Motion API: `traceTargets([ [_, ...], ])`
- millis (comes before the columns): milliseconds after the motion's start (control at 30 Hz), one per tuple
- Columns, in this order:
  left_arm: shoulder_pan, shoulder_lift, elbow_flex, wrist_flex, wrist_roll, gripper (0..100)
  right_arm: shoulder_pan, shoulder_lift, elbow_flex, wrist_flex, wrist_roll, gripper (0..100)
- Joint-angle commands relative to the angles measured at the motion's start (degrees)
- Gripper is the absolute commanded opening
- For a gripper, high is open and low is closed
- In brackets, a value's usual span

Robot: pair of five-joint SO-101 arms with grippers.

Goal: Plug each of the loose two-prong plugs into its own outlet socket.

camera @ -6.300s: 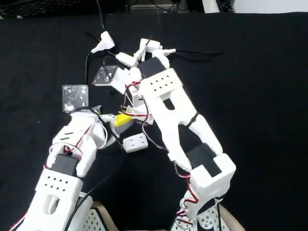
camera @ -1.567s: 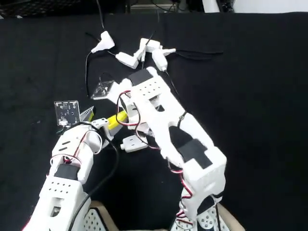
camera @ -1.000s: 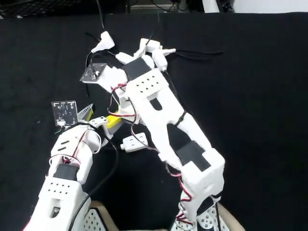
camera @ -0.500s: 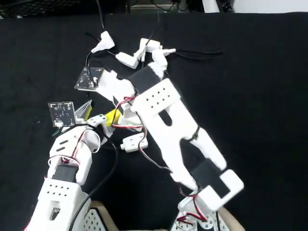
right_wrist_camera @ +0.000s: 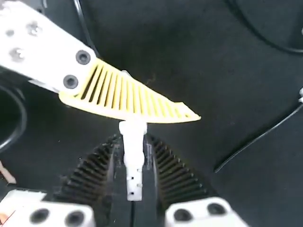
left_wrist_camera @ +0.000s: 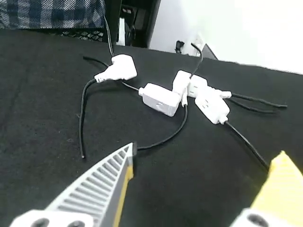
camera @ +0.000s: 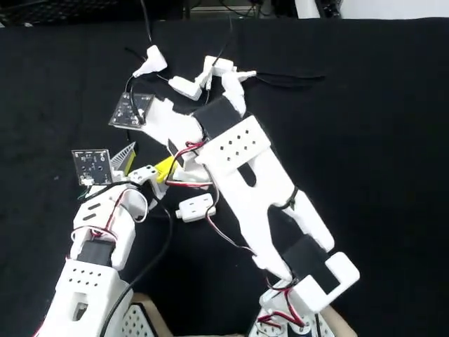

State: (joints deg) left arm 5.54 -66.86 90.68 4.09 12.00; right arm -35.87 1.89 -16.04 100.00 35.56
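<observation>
Between the black fingers (right_wrist_camera: 94, 165) of the right gripper (right_wrist_camera: 131, 142) a white plug (right_wrist_camera: 132, 175) is sitting clamped, its tip poking out past the fingertips. Just beyond that tip the yellow finger (right_wrist_camera: 137, 101) of the left gripper (left_wrist_camera: 206, 152) is lying crosswise; whether it is touching the plug cannot be told. That left gripper is standing wide apart, grey finger (left_wrist_camera: 102, 182) to one side and yellow to the other, holding nothing. On the black cloth (camera: 365, 140) a white socket (camera: 195, 207) is lying flat between the two arms, just beside the right arm and nearer the robot than both grippers. Toward the far edge, other white pieces (camera: 186, 86) on black cords are lying close together, well apart from the socket
</observation>
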Motion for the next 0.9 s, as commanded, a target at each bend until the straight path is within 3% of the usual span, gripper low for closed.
traceTargets([
  [0, 1.7, 0.5, 0.1, 0.0, -1.4, 43, 1.0, -3.8, -5.9, 1.2, -0.1, 1.2],
  [467, 1.7, 0.5, 0.1, -0.1, -1.4, 43, 2.7, -2.3, -5.3, 1.1, -1.4, 1.2],
  [633, 1.5, 0.5, 0.1, -0.3, -1.4, 43, 7.0, 2.2, -5.3, 1.1, -9.9, 1.2],
  [867, -0.1, 0.4, 0.1, -0.3, -1.1, 43, 6.2, 2.9, -5.1, 1.1, -26.6, 1.2],
])
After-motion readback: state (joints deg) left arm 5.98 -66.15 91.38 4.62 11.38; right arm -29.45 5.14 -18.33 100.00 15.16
